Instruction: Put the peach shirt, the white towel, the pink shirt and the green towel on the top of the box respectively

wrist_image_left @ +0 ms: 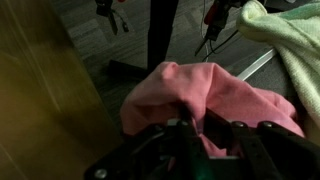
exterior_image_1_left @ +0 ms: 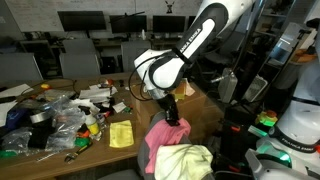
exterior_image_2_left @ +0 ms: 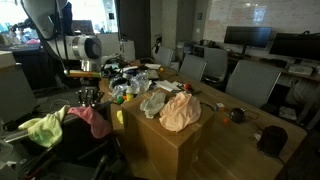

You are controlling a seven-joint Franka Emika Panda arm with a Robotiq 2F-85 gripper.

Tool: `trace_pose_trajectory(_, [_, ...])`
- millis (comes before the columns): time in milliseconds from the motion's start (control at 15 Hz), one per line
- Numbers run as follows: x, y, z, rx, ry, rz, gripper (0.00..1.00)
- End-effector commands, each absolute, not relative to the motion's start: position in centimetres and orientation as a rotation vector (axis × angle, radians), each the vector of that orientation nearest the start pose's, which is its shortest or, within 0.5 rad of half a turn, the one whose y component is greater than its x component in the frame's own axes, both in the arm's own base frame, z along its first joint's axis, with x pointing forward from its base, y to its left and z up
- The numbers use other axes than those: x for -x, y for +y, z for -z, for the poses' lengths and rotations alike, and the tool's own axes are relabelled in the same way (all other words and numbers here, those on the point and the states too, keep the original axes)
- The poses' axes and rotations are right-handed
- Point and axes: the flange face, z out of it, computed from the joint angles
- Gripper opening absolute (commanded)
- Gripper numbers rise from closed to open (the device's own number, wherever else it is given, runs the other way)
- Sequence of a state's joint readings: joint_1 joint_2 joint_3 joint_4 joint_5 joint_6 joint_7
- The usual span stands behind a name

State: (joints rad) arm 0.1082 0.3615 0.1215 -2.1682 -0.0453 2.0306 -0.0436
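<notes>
The pink shirt lies bunched in the middle of the wrist view. The gripper sits low in the frame, jaws drawn in on a raised fold of the shirt and pinching it. The green towel is just beside the shirt in the upper right corner, touching or nearly touching it.

In an exterior view, both cloths rest on something dark at lower left that I can't make out. The box stands next to them at centre. The peach shirt and the white towel are already on its top, so I'd judge this to be the third cloth of four.

To do the step well, I'd say the lift should go straight up until the hanging cloth clears the box's edge. Then it should travel across and let go over bare cardboard rather than on top of the two cloths already there. The towel could snag and ride along with the shirt, so that is worth watching.

Further out, a wooden table carries crumpled plastic bags and a flat yellow cloth. Office chairs and dark monitors fill the back of the room.
</notes>
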Motion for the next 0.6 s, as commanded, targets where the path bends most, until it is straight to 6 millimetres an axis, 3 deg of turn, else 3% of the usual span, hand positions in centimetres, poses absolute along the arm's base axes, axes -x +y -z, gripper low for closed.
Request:
trace_pose_trajectory(0, [-49.3,12.8,-21.0,3.098,-0.496,-0.707,0.05])
trace_pose_trajectory(333, [-49.7,13.9,-24.1,3.184,-0.496,-0.537,0.05])
trace_pose_trajectory(533, [-50.0,14.1,-27.3,3.2,-0.473,-0.412,0.05])
